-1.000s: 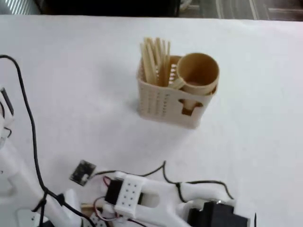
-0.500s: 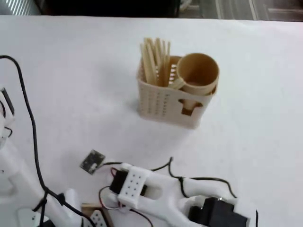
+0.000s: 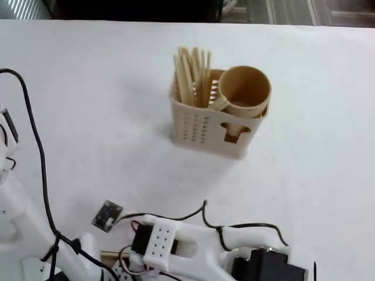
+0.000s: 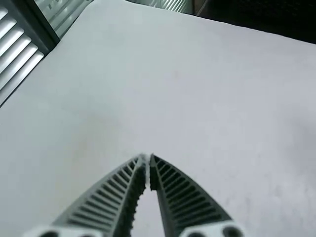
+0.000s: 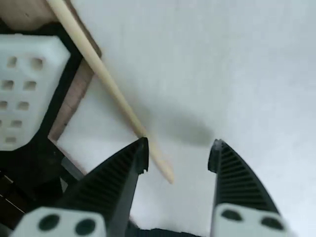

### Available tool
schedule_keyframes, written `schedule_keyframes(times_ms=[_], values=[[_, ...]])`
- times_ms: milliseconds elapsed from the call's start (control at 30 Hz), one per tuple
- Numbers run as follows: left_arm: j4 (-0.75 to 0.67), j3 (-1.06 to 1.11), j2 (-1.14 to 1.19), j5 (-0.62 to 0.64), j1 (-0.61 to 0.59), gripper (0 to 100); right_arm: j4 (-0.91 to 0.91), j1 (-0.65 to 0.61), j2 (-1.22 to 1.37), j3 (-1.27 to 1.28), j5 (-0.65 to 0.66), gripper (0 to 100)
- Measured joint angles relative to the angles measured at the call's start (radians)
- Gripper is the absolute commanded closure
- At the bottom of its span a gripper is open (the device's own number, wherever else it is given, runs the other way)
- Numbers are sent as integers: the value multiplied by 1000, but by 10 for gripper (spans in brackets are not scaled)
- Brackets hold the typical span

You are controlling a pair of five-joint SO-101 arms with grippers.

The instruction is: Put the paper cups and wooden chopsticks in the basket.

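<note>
The basket [image 3: 199,126] stands upright near the middle of the table [image 3: 88,88]. A bundle of wooden chopsticks [image 3: 192,76] stands on end in one side of the basket, tips projecting above the rim. A paper cup [image 3: 246,88] sits in the other side, tilted, its open mouth facing up and toward the camera, just beside the bundle. An arm [image 3: 193,243] lies low along the near edge of the table, well apart from the basket, and a black cable [image 3: 38,152] runs across the table on the far left. The left gripper [image 4: 148,159] is over bare table with its jaws together, tips touching, nothing between them. The right gripper [image 5: 177,150] has its jaws apart and clamps nothing. A loose chopstick [image 5: 106,81] lies flat on the table; one end rests between the separated jaws, just beside one of them, and the other end runs past a perforated white part [image 5: 22,84]
</note>
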Motion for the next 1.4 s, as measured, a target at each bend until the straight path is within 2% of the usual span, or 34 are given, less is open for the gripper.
schedule_keyframes(times_ms=[267,900,1300,1400], values=[[0,0,0,0,0,958,77,-2,2,-26,0,795],[0,0,0,0,0,958,49,-3,5,-29,-29,795],[0,0,0,0,0,958,51,5,184,-132,-101,795],[0,0,0,0,0,958,34,41,198,-141,-103,796]])
